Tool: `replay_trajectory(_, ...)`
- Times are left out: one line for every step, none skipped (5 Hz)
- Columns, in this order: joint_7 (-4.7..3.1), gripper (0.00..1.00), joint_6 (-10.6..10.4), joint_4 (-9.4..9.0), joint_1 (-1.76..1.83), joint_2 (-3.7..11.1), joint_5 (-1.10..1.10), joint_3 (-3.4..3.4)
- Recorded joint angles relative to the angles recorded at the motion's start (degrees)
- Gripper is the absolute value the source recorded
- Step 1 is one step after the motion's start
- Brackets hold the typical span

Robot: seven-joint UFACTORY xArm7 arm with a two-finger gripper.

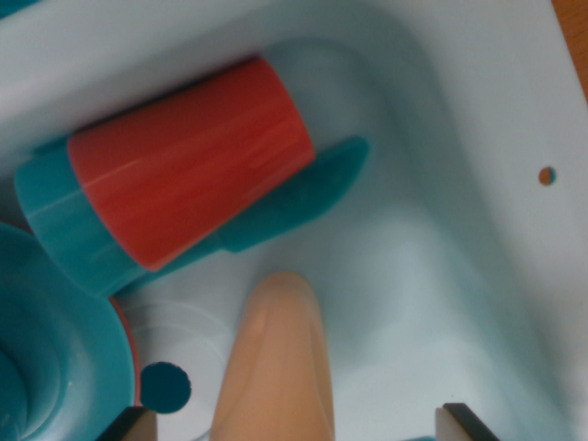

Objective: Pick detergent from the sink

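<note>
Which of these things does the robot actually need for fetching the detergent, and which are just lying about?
For the job:
- sink
- peach bottle-like thing, probably the detergent
- tool, open, one finger on either side of it

Just lying about:
- red and teal cup, on its side
- teal flat piece under the cup
- teal dish

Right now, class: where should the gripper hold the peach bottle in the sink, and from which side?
Probably across the slim body of the peach bottle, below its rounded end, advancing straight along the wrist view. Its long sides are bare, and the open gripper flanks it.
</note>
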Motion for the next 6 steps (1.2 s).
replay_trajectory(0.01, 0.0, -0.1, -0.06, -0.02, 0.02, 0.0, -0.01)
replay_trajectory(0.01, 0.0, -0.1, -0.06, -0.02, 0.02, 0.0, -0.01)
replay_trajectory(0.01, 0.0, -0.1, -0.06, -0.02, 0.02, 0.0, -0.01)
replay_trajectory(0.01, 1.0, -0.1, -0.06, -0.02, 0.02, 0.0, -0.01)
replay_trajectory(0.01, 1.0, -0.1, -0.06, -0.02, 0.02, 0.0, -0.01)
replay_trajectory(0.02, 1.0, -0.1, -0.06, -0.02, 0.01, 0.0, -0.01)
